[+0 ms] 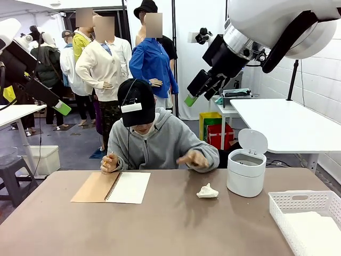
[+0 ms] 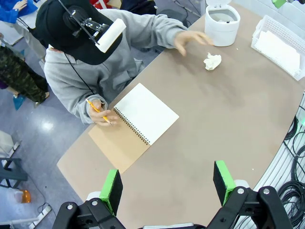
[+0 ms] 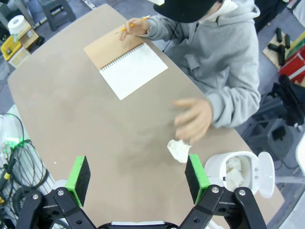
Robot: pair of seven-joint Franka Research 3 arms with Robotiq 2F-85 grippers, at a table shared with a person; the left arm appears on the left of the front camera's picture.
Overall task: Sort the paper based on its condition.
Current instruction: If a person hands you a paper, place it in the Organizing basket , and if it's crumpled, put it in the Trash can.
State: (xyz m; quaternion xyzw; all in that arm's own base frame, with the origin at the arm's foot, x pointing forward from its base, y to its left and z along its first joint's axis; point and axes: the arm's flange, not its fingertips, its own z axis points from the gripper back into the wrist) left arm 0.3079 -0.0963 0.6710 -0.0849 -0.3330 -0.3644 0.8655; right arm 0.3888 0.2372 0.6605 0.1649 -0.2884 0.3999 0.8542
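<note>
The right gripper point(image 3: 137, 177) hangs high over the table point(image 1: 176, 224), jaws spread wide and nothing between them. Looking along its fingers, one crumpled wad point(image 3: 178, 150) lies on the bare tabletop far below, just inside the pad on the bin's side. The left gripper point(image 2: 167, 186) is equally wide apart and empty, high over the table's other end. From there the wad is well off, across the table near the bin point(image 2: 222, 19).

Closest to the wad is the person's free hand point(image 3: 194, 119), blurred, with fingers spread, on the wad's far side. In the front view this hand is at the far table edge and apart from the wad. No other thing lies so near the paper.

Just beside the wad, toward the robot's right, stands the white bin with its lid tipped up. White lumps point(image 3: 232, 172) lie inside it; I cannot tell how many. Farther right, at the table's near corner, a white basket point(image 1: 298, 196) holds flat sheets point(image 1: 314, 234) in a stack whose number I cannot tell.

On the robot's left half of the table lies an open notebook point(image 1: 112, 187), brown cover beside a blank page, well apart from the wad. The person's other hand point(image 1: 109, 161) holds a pencil point(image 2: 98, 111) at the notebook's far edge.

Counted: one loose wad, one bin, one basket, one notebook, one pencil, two grippers.
</note>
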